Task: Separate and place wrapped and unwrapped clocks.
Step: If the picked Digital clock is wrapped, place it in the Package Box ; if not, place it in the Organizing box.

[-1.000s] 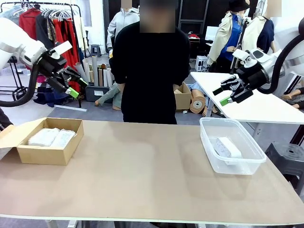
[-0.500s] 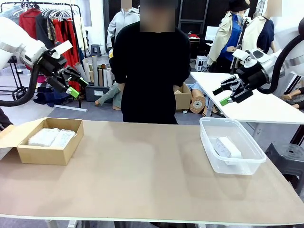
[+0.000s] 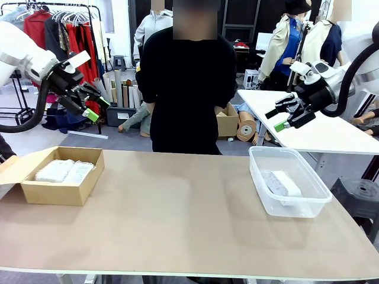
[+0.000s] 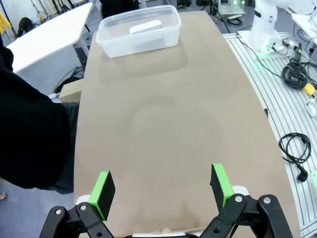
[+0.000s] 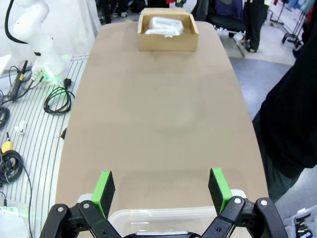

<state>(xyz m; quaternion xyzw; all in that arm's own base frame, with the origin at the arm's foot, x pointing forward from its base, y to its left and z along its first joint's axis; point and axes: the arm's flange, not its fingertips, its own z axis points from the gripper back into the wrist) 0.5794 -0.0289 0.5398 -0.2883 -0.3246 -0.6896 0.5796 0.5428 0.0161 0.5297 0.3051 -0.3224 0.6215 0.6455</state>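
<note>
Two bubble-wrapped clocks [image 3: 64,171] lie side by side in the brown cardboard box [image 3: 35,193] at the table's left; in the right wrist view the same wrapped clocks [image 5: 166,26] sit at the far end. A bare white clock [image 3: 283,183] rests in the clear plastic tub [image 3: 296,205] at the right, and the bare clock [image 4: 146,27] also shows in the left wrist view. My left gripper [image 3: 93,107] hangs open high above the box. My right gripper [image 3: 278,118] hangs open above the tub. Nothing sits between either pair of fingers [image 4: 105,187] [image 5: 103,185].
A person in black [image 3: 188,83] stands at the table's far side, hands behind the body. The brown tabletop [image 3: 177,219] stretches between box and tub. A white table [image 3: 308,127] stands behind at the right. Cables [image 4: 294,148] lie on the ribbed metal platform beside the table.
</note>
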